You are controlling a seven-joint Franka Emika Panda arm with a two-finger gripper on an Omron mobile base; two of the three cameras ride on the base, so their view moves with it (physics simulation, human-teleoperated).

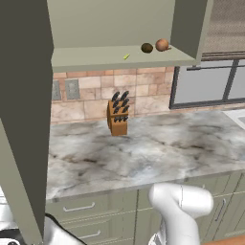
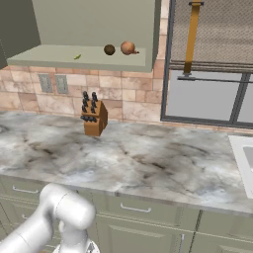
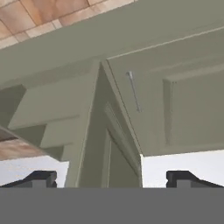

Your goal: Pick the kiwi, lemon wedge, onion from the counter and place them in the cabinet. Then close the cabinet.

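Note:
The cabinet [image 1: 110, 21] stands open over the counter [image 1: 153, 153]. On its shelf the orange-brown onion [image 1: 162, 45] sits at the right, with the darker kiwi [image 1: 147, 48] just left of it. The tiny yellow lemon wedge [image 1: 126, 56] lies near the shelf's front edge. The right base view has the same three: onion [image 2: 128, 47], kiwi [image 2: 109, 49], lemon wedge [image 2: 77, 57]. In the hand view my gripper [image 3: 111, 180] is open and empty, its two fingertips [image 3: 41, 178] wide apart. It looks up at an olive-grey cabinet door [image 3: 192, 100] with a thin bar handle [image 3: 133, 92].
A wooden knife block [image 1: 118, 115] stands on the counter against the tiled wall. The open left cabinet door [image 1: 21, 119] fills the left of the left base view. A window [image 2: 212, 94] and a sink edge [image 2: 244, 153] are at the right. Drawers [image 1: 86, 208] run below.

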